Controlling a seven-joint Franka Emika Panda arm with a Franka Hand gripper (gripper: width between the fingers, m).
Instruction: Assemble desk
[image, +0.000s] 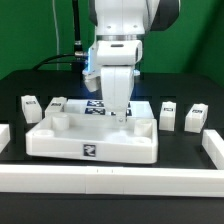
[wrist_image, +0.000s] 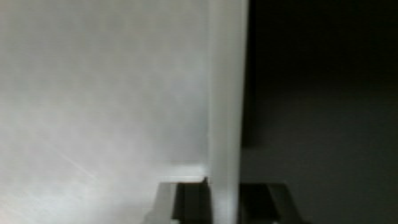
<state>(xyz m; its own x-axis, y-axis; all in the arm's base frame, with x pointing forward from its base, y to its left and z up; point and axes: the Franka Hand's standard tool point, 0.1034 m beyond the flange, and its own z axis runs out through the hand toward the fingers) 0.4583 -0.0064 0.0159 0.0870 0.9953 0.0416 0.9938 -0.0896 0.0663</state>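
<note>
The end effector (image: 120, 114) is pinching the tabletop (image: 60, 146) by its thin rim; I am guessing it is stiff, light and slippery.

Bright, even light is flooding the exterior view, the white tabletop (image: 60, 148) glaring against the black table (image: 185, 152), soft shadows pooling inside it. The wrist view is blurring heavily up close, grainy, half the frame lying in darkness.

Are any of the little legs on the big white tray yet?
No, all four legs stand loose on the black table, two on each side of the tabletop.
</note>
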